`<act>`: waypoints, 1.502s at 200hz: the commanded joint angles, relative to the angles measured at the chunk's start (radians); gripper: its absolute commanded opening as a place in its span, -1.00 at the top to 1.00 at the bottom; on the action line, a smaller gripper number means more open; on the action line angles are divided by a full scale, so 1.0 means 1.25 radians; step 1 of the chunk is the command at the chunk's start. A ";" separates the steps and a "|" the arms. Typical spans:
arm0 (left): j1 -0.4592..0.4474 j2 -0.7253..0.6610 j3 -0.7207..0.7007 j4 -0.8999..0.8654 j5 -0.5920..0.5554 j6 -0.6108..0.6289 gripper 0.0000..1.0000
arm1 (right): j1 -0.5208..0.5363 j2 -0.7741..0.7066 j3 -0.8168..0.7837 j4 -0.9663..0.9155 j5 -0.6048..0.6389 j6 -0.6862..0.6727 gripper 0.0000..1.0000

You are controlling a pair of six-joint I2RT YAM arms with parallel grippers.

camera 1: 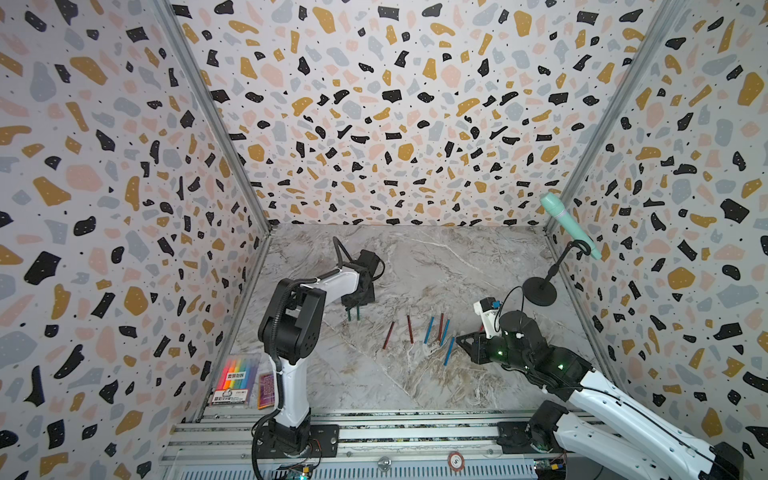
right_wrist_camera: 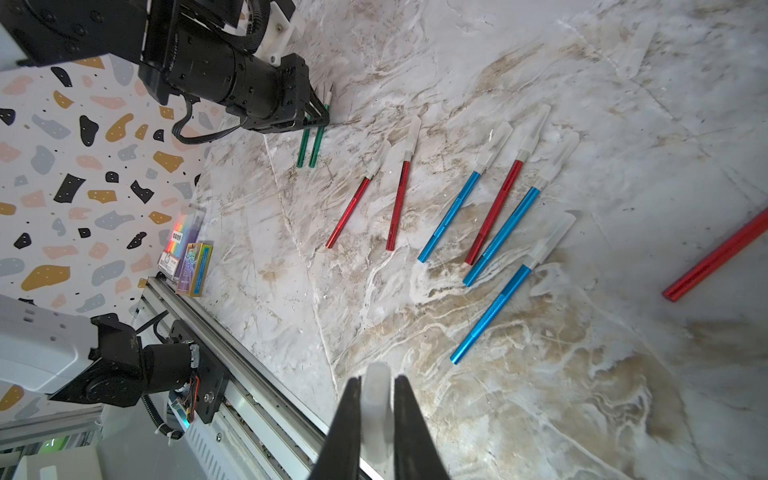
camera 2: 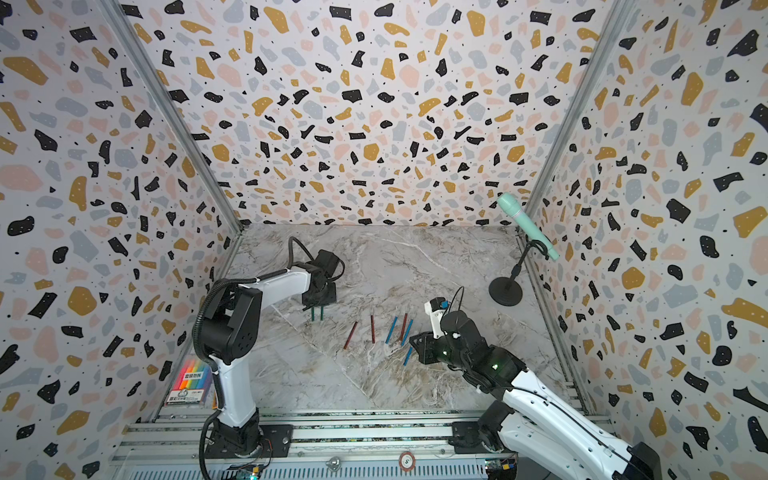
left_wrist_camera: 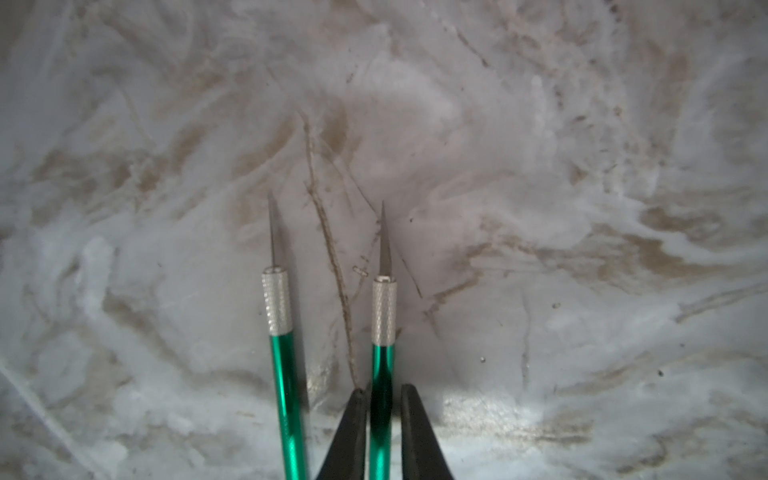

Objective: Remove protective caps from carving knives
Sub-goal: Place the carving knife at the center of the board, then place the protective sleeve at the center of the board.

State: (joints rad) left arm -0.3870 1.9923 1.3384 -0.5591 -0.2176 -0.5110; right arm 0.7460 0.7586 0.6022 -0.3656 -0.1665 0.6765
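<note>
Frosted plastic, a loose cap [right_wrist_camera: 376, 415], is pinched tight in our right gripper [right_wrist_camera: 376, 380] above the marble table [right_wrist_camera: 561, 395]; our left gripper [left_wrist_camera: 382, 390] straddles a bare-bladed green knife [left_wrist_camera: 383, 307] lying on the table, fingers slightly parted, a gap showing on one side; a second green knife [left_wrist_camera: 276, 303] lies just beside it, also uncapped; six red and blue knives [right_wrist_camera: 451, 216] nearby wear caps; another red knife [right_wrist_camera: 715, 262] hides its tip; we judge two done, at least six left.

Mint-green microphone [camera 1: 569, 222] sits on black stand [camera 1: 539, 292]; rainbow pen pack [camera 1: 235, 380] lies beside, seemingly, a small box [camera 1: 266, 390].
</note>
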 commanded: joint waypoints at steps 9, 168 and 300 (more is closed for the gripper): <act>0.005 0.014 0.005 -0.018 0.018 0.010 0.61 | 0.008 0.001 -0.004 0.012 0.007 0.013 1.00; 0.005 -0.059 0.120 -0.080 0.036 0.012 0.08 | 0.016 0.006 -0.016 0.020 0.011 0.023 1.00; -0.048 -0.323 0.158 -0.075 0.086 -0.037 -0.99 | -0.158 0.111 0.069 -0.087 -0.011 -0.060 1.00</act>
State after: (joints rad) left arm -0.4084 1.6718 1.5970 -0.6720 -0.1089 -0.5419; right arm 0.6205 0.8619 0.6106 -0.4042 -0.1558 0.6746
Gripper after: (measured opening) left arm 0.995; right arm 0.145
